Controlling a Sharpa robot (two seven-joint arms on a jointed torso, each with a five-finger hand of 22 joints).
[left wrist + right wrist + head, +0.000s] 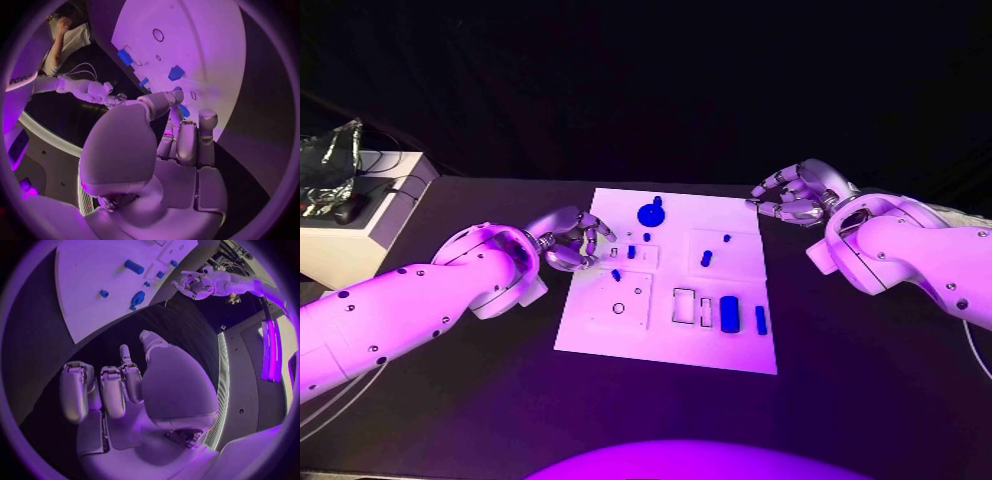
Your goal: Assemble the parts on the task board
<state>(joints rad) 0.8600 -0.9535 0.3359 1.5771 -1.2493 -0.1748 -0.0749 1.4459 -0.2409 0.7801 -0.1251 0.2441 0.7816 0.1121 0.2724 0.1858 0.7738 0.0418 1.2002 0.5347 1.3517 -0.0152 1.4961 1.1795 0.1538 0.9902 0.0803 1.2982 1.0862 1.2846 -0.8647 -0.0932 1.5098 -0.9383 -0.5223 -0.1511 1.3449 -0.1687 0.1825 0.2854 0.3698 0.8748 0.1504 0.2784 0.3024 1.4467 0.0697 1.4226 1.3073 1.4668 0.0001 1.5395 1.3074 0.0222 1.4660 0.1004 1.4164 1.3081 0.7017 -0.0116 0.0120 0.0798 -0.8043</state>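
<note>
The white task board (733, 350) lies mid-table with several blue parts on it: a round knobbed one (651, 212) at the far side, small ones (630, 252) (616, 274) near its left edge, and longer ones (728, 310) near the front. My left hand (574, 240) hovers over the board's left edge with its fingers curled. In the left wrist view a small blue part (183, 110) shows right at the fingertips (175, 96); a grip cannot be made out. My right hand (798, 195) hangs off the board's far right corner, loosely bent and holding nothing (119, 390).
A white box (358, 215) with cables and dark gear stands at the table's far left. Black table (877, 380) surrounds the board. The board has empty slots (685, 305) and a ring hole (617, 308) near its front.
</note>
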